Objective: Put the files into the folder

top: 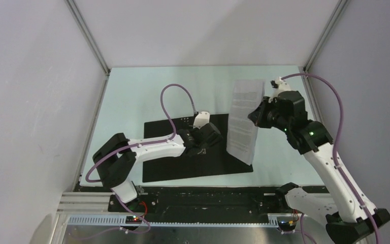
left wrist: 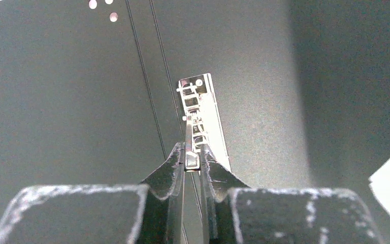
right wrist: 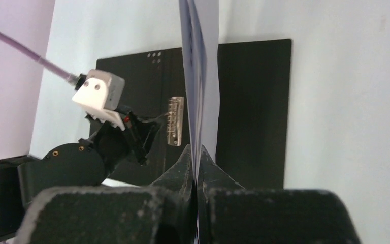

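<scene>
The folder (top: 172,168) lies open on the table, black inside facing up, with a metal clip (left wrist: 200,109) near its spine. My left gripper (top: 202,145) is shut on the raised lever of that clip; in the left wrist view the gripper (left wrist: 193,160) pinches the lever between its fingertips. My right gripper (top: 259,116) is shut on the files (top: 245,119), several white printed sheets held upright on edge above the folder's right half. In the right wrist view the files (right wrist: 203,61) rise from the gripper (right wrist: 197,160) over the folder (right wrist: 254,101).
The pale table (top: 147,96) is framed by white walls and metal posts. The left arm (right wrist: 101,137) with its purple cable reaches over the folder's left half. A black rail (top: 203,198) runs along the near edge.
</scene>
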`<state>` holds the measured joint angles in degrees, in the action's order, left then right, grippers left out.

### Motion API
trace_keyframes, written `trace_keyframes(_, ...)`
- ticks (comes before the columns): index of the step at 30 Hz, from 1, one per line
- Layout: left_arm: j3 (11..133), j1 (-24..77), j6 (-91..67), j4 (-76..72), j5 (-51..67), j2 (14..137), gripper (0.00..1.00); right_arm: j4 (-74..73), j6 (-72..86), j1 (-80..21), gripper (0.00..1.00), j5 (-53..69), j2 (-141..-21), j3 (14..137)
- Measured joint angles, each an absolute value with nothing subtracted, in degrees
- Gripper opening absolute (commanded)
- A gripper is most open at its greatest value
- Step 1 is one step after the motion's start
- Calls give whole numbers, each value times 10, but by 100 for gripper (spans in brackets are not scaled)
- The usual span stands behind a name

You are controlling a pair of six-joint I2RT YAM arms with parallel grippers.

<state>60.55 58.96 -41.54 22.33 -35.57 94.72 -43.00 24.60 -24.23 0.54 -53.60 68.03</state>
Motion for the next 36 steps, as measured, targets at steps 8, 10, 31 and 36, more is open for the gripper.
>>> trace_keyframes(8, 601, 580, -394, 235, -293, 946, 38, -385, 262, -250, 0, 82, -591, 652)
trace_keyframes(10, 601, 577, -380, 235, -280, 946, 51, -382, 262, -250, 0, 89, -597, 647)
trace_keyframes(31, 547, 553, -298, 218, -116, 775, 26, -379, 255, -192, 0, 119, -585, 602)
trace_keyframes(36, 475, 550, -318, 194, -55, 744, 2, -378, 252, -180, 0, 129, -580, 600)
